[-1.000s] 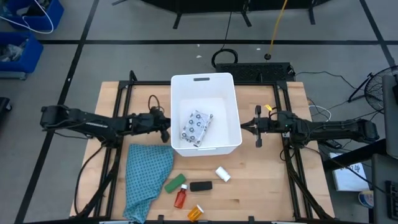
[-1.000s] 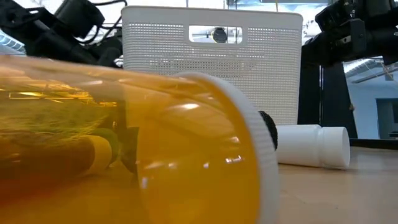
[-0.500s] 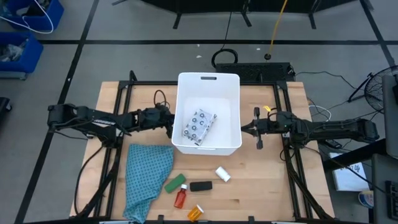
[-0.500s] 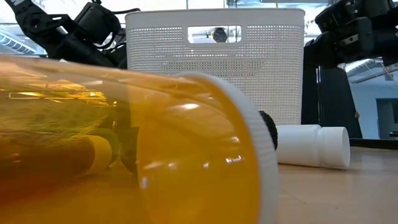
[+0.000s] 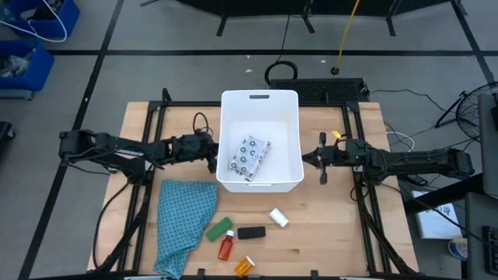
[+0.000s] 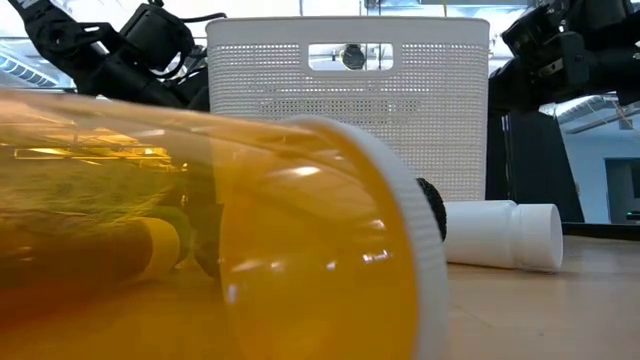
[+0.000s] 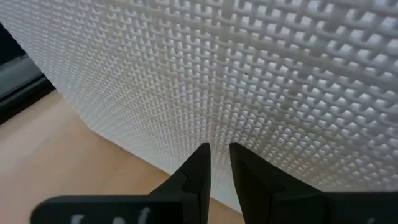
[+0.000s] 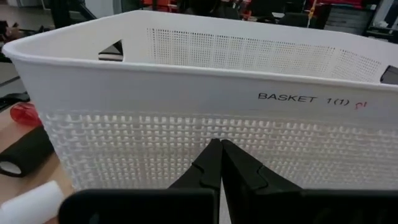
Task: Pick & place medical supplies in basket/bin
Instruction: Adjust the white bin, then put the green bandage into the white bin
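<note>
The white basket (image 5: 261, 179) stands mid-table with the flat dotted packet (image 5: 247, 155) inside. My left gripper (image 5: 213, 158) is at its left wall, its fingers all but shut with a thin slit between them (image 7: 219, 152). My right gripper (image 5: 304, 161) is shut, its tips (image 8: 219, 148) close to the basket's right wall. On the near table lie the green block (image 5: 219, 229), black block (image 5: 250, 232), white cylinder (image 5: 278, 218), red bottle (image 5: 226, 247) and orange bottle (image 5: 244, 265). My left gripper has its fingertips (image 7: 202, 158) against the perforated left wall (image 7: 249, 118) of the basket, low down and toward its near end. The fingers come from the table's left, slanting a little downward. The basket stands flat on the table. My right gripper: I cannot tell whether its tips touch the right wall (image 8: 205, 130).
A teal patterned cloth (image 5: 183, 222) lies at the near left beside the green block. In the low view the orange bottle (image 6: 200, 230) fills the foreground, with the white cylinder (image 6: 500, 235) behind it. Black frame rails run along the table's sides.
My left gripper has gone toward the table's right edge, against the basket's left wall. The basket has slid and turned, its far left corner swinging right, so it stands squarer to the table. Over the last half second both have kept still.
</note>
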### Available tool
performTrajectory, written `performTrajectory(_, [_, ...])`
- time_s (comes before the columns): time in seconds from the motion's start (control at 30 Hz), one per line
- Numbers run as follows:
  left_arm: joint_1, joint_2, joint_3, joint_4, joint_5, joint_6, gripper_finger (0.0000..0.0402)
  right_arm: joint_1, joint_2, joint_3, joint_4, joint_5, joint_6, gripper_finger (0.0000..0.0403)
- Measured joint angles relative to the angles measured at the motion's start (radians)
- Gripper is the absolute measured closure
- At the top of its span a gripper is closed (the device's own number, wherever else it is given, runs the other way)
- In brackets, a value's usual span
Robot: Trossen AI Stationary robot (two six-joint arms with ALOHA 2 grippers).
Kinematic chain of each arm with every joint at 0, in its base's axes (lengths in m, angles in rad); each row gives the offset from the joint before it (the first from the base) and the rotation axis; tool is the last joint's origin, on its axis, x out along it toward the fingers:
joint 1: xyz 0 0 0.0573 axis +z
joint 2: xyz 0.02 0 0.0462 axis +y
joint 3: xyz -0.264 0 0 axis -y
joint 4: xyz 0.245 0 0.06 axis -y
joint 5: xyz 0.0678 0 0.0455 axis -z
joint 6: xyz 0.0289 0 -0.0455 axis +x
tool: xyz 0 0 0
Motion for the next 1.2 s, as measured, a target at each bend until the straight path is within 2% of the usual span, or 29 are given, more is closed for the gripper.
performTrajectory(0.2, [-0.003, -0.062, 0.000, -0.144, -0.002, 0.017, 0.0334, 0.000, -0.050, 0.000, -0.128, 0.004, 0.027, 0.0403])
performTrajectory(0.4, [-0.032, -0.147, 0.000, -0.234, -0.039, 0.038, 0.0334, 0.000, -0.116, -0.039, -0.146, 0.001, 0.066, 0.0403])
performTrajectory(0.57, [-0.097, -0.226, -0.005, -0.327, -0.145, 0.051, 0.0334, 0.000, -0.193, -0.100, -0.150, 0.001, 0.102, 0.0403])
performTrajectory(0.67, [-0.155, -0.271, -0.060, -0.239, -0.194, 0.079, 0.0334, 0.001, -0.233, -0.114, -0.150, -0.001, 0.113, 0.0403])
performTrajectory(0.83, [-0.228, -0.332, -0.247, 0.110, -0.194, 0.184, 0.0334, 0.001, -0.272, -0.115, -0.146, -0.029, 0.093, 0.0403])
performTrajectory(0.97, [-0.243, -0.372, -0.397, 0.337, -0.189, 0.219, 0.0334, 0.002, -0.287, -0.115, -0.146, -0.057, 0.090, 0.0403])
performTrajectory(1.2, [-0.243, -0.387, -0.405, 0.322, -0.091, 0.227, 0.0334, 0.001, -0.286, -0.116, -0.140, -0.056, 0.066, 0.0403])
